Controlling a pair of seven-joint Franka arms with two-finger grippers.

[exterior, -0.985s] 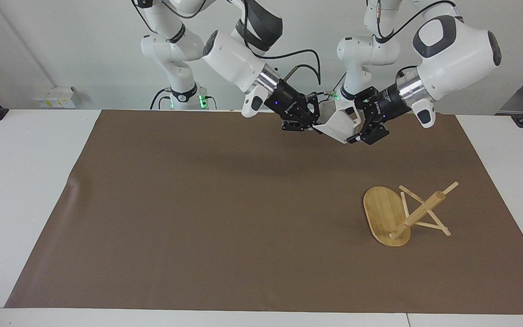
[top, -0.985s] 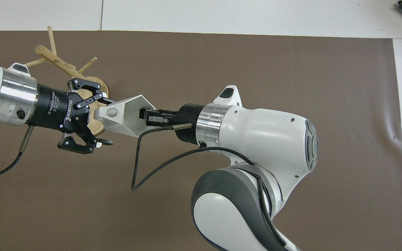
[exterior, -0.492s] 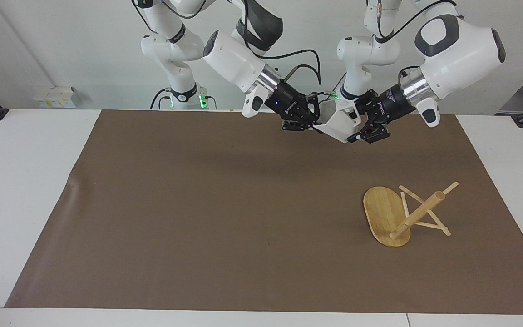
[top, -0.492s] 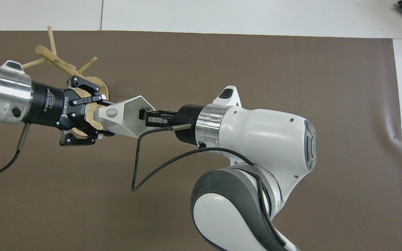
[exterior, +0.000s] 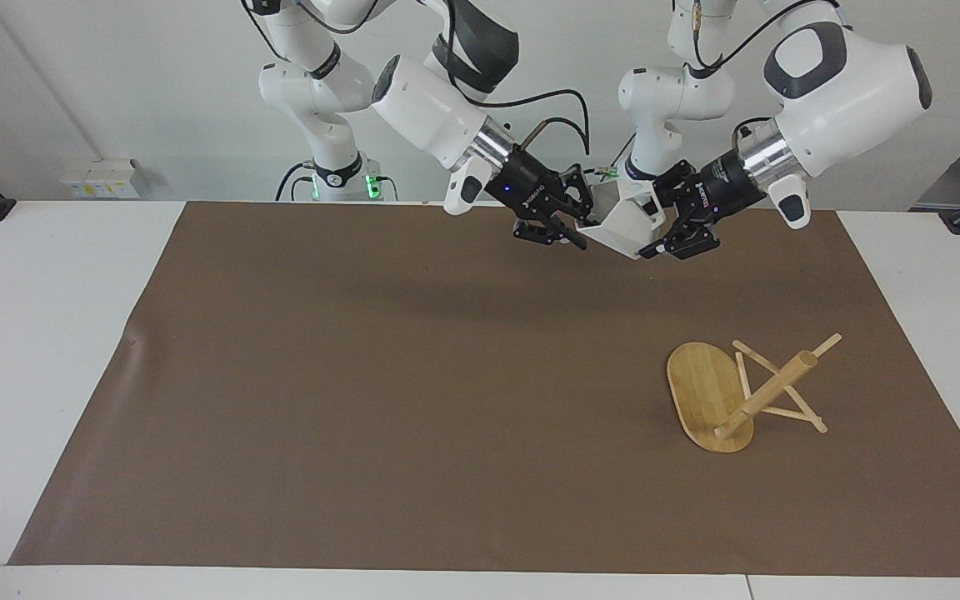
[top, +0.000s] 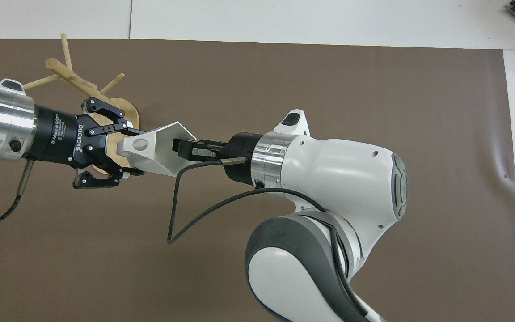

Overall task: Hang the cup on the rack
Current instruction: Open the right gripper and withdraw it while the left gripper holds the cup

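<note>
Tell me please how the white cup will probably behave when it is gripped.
Probably rigid: the cup shows no bending in the left claw. Its flat facets should resist rolling. The matte finish looks unlikely to slip.

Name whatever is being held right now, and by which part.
The small white faceted cup is in the air, held by the left gripper at its blocky handle end. The right gripper is at its rim; whether it grips cannot be told.
</note>
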